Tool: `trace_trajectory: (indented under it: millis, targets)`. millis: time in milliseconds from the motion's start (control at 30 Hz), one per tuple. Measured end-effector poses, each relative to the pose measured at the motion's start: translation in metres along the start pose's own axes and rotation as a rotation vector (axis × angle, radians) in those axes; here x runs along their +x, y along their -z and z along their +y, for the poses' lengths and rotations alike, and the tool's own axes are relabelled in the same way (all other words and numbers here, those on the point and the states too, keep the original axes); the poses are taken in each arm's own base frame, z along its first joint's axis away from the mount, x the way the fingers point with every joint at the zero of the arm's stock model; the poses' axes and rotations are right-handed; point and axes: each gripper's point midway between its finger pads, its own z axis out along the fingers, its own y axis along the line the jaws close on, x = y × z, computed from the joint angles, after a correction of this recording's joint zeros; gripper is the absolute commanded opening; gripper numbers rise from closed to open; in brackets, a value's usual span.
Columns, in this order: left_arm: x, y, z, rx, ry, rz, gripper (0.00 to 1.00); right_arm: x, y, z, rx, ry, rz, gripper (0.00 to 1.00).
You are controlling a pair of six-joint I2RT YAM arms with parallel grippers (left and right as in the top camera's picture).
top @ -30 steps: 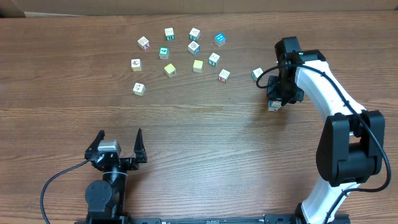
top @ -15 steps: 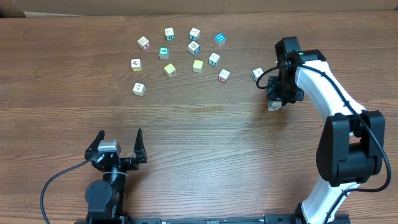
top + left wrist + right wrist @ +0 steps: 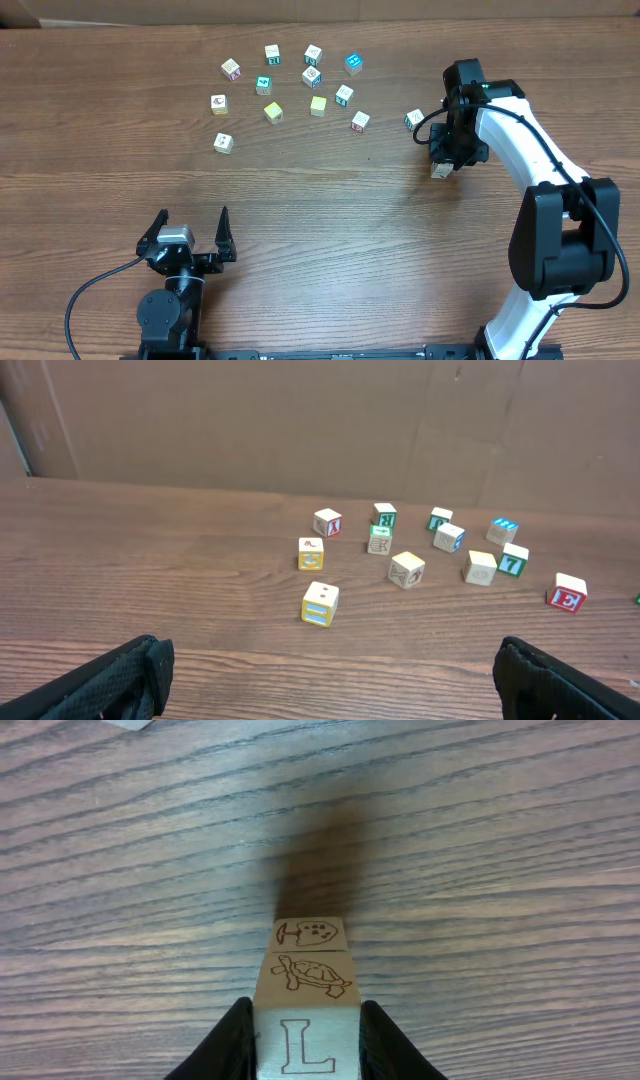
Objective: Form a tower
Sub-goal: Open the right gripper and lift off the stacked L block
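In the right wrist view the tower is a narrow column of two pale wooden cubes. The top cube has a white face with a brown outlined L, its side shows a turtle, and the lower one shows a small plant drawing. My right gripper is shut on the L cube, one black finger on each side. Overhead, the tower pokes out just below the right gripper at mid right. My left gripper stands open near the front left, holding nothing; in its own view its fingertips frame bare wood.
Several loose cubes lie scattered at the back centre. One more cube sits close to the left of the right arm. A cardboard wall closes the table's far side. The right arm's white links stretch along the right edge.
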Motion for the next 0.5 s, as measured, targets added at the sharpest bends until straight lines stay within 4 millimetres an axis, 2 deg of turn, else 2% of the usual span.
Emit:
trace_trajectory:
  millis: [500]
  targets:
    - [0.0000,0.0000,0.0001,0.000,0.000,0.000,1.00,0.0026,0.0000,0.0008,-0.005,0.005,0.011,0.28]
